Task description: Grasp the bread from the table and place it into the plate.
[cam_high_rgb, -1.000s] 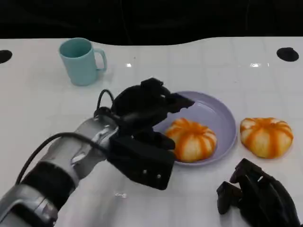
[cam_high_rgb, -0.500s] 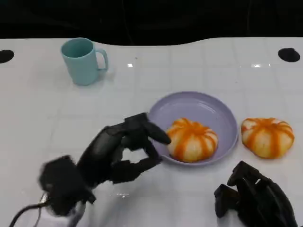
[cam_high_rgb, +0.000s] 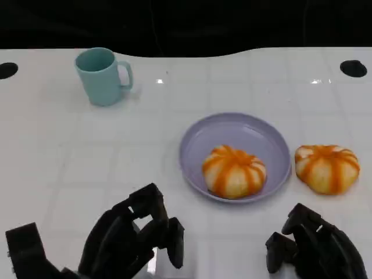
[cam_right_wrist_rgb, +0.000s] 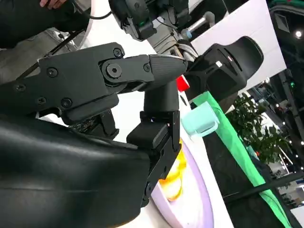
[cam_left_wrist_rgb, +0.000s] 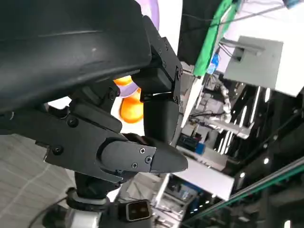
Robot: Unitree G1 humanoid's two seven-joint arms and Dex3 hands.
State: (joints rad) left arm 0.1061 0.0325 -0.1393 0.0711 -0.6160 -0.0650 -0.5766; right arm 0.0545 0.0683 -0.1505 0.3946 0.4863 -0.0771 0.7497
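You have one orange-striped bun [cam_high_rgb: 234, 171] already lying in the lilac plate [cam_high_rgb: 256, 131], and a second bun [cam_high_rgb: 326, 168] on the white table [cam_high_rgb: 70, 168] just beside the plate's rim, ahead of your right hand [cam_high_rgb: 317, 250] and slightly outward from its fingertips. That second bun looks like the one left to move.

Expect it to be light and soft: a rounded, domed roll whose crust will dent if you squeeze hard. Its glazed top may be a little slick, so take it low around the sides, with fingers on one flank and the thumb on the opposite flank, rather than pressing down on the dome. Use only enough pressure to lift it.

Your right hand sits low at the near edge of the table, palm down, fingers curled inward and holding nothing; the bun is well clear of the fingertips. Your left hand [cam_high_rgb: 131, 241] is also low and near you, fingers bent loosely with gaps between them, empty, with the plate ahead of its fingertips and off to the inner side. A teal mug [cam_high_rgb: 103, 75] stands far beyond the left fingers, out of the way.
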